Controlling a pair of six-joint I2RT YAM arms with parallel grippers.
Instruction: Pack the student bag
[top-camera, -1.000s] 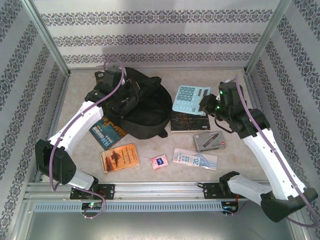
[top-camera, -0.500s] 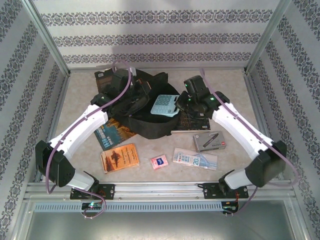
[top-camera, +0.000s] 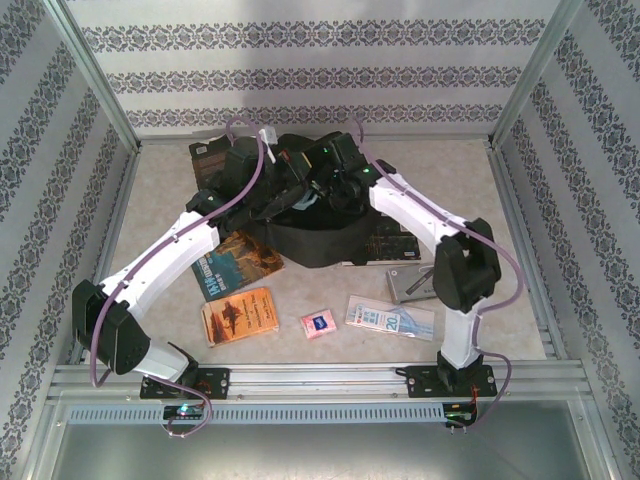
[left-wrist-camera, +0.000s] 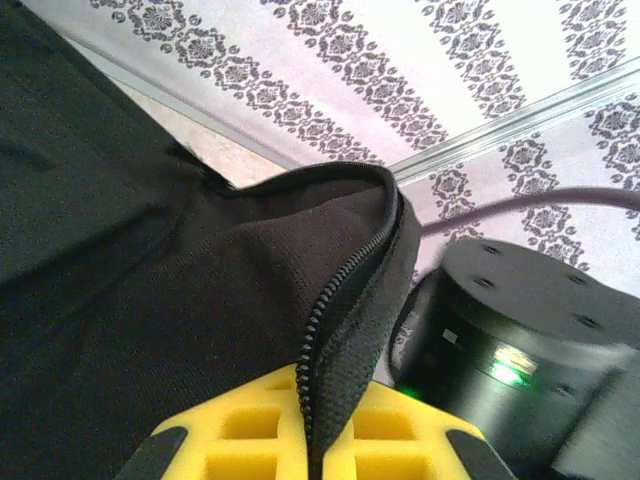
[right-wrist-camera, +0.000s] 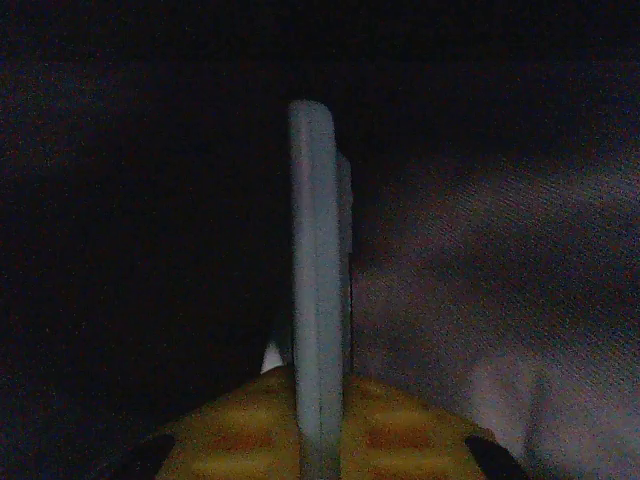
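A black student bag (top-camera: 310, 240) lies on the table (top-camera: 160, 200). At its left side, the left gripper (left-wrist-camera: 312, 440) is clamped on the bag's zipper edge (left-wrist-camera: 345, 290). From its right, the right gripper (right-wrist-camera: 318, 430) grips a pale blue calculator (right-wrist-camera: 318, 250) edge-on inside the dark opening.

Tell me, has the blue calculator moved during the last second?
Yes. The calculator went left, away from the grey box that lies unmoved, and now sits in the right gripper inside the student bag.
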